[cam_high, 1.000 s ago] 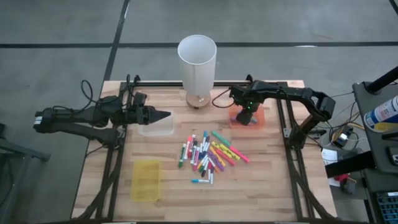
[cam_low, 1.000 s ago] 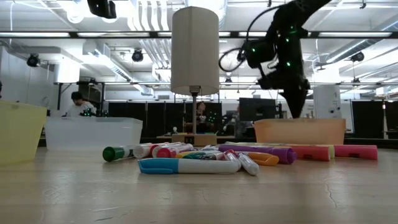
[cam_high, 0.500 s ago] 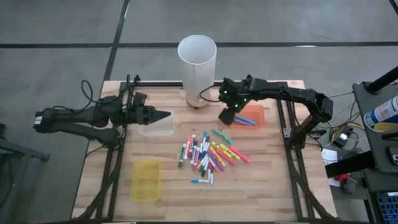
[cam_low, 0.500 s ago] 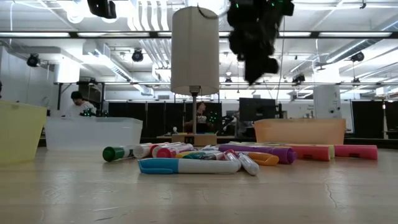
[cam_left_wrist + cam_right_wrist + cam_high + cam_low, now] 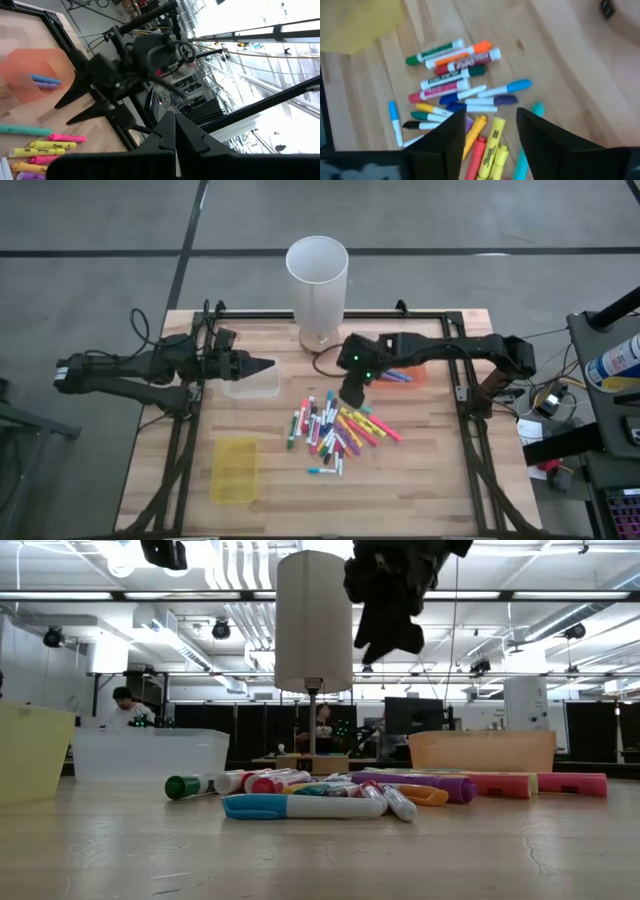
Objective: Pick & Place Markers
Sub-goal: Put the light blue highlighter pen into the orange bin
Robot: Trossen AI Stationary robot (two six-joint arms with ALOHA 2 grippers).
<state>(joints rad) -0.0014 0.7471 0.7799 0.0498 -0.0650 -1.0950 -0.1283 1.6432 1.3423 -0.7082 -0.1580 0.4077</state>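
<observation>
The markers [image 5: 335, 430] lie in a loose mixed-colour pile on the table's middle, also seen in the low view [image 5: 320, 795] and the right wrist view [image 5: 460, 75]. Two more markers, blue and purple [image 5: 398, 375], lie inside the orange tray [image 5: 415, 367]. My right gripper [image 5: 352, 392] hangs open and empty above the pile's far right end, well clear of it in the low view [image 5: 390, 625]; its fingers frame the pile [image 5: 490, 132]. My left gripper [image 5: 268, 365] waits shut over the clear tray [image 5: 250, 383].
A tall white cylinder [image 5: 317, 280] stands at the table's far edge, between the arms. A yellow tray [image 5: 235, 470] sits near the left front. Bare wood lies in front of the pile and to its right. People show in the room beyond the table [image 5: 125, 705].
My right gripper has risen out of the orange tray and swung toward the table's left and near edge, ending above the far right end of the marker pile. The blue and purple markers in the orange tray now show. The left arm has kept still.
</observation>
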